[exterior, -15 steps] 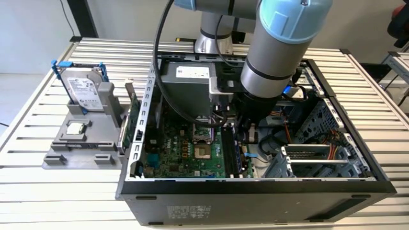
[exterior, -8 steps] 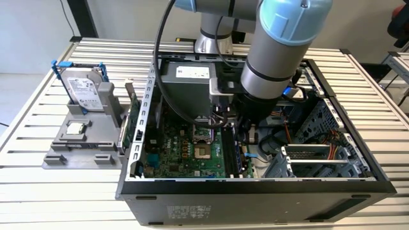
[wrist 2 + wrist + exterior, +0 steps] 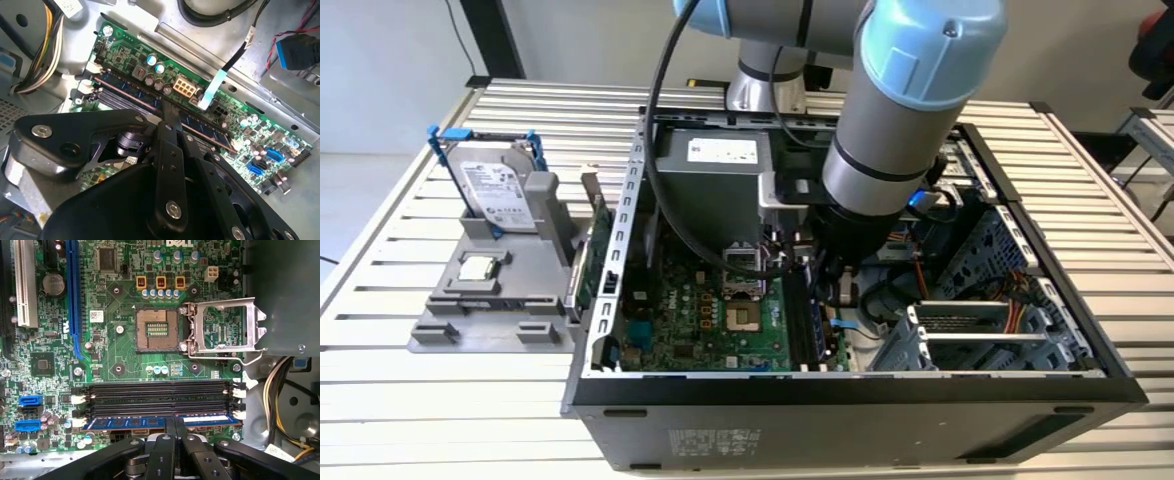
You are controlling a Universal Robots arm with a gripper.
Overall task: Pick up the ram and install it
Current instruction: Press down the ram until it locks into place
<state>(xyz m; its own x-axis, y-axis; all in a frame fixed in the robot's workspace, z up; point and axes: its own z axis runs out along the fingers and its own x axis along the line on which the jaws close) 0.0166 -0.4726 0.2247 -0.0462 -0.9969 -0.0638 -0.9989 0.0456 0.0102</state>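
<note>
1 long, thin blue-green ram stick (image 3: pixel 160 421) seated along the outermost of the black memory slots (image 3: pixel 157 392) on the green motherboard (image 3: pixel 125 355), clamped mid-length between closed black tool (image 3: pixel 174 426) fingers; long axis parallel with slots, directly beneath tool.

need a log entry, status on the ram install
Gripper shut on the ram, down inside the computer case. Ram lies along the outermost memory slot. Nothing in the way.

slatted table (image 3: pixel 400 420), open computer case (image 3: pixel 854 420), grey holder tray (image 3: pixel 487 335)
</note>
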